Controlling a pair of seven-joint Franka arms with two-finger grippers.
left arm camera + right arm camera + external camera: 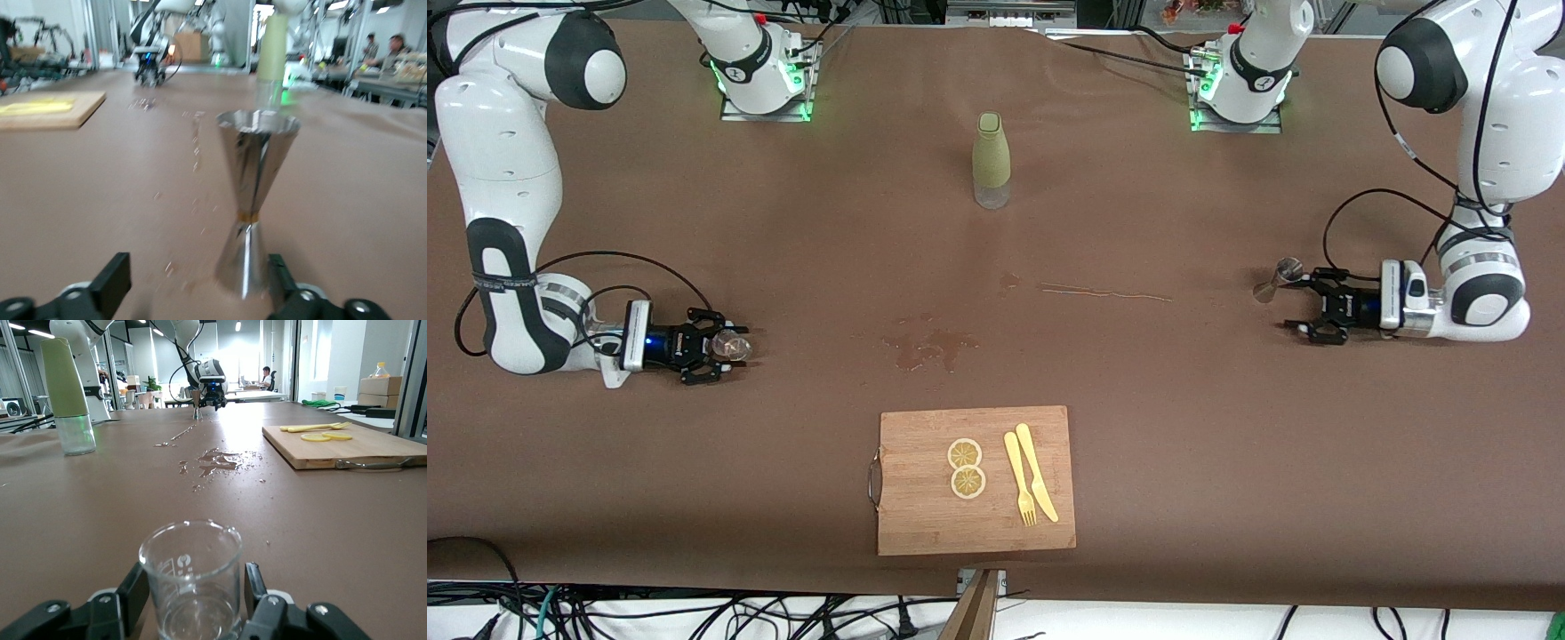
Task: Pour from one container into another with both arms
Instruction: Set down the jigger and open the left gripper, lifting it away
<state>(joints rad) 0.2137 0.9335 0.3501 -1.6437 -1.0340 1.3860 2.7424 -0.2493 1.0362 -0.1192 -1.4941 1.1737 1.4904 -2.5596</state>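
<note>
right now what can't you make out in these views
- Front view: whether the small glass beaker holds liquid; too small, with the right gripper around it.
- Left wrist view: what is inside the steel jigger; its rim is seen from the side and blurred. The left gripper is cut off by the picture's edge.
- Right wrist view: the beaker's base, cut off by the edge.

Green bottle (pixel 991 160), cutting board (pixel 925 516), lemon slices (pixel 966 468), fork (pixel 1020 479), knife (pixel 1036 471), spilled puddle (pixel 929 347)
</note>
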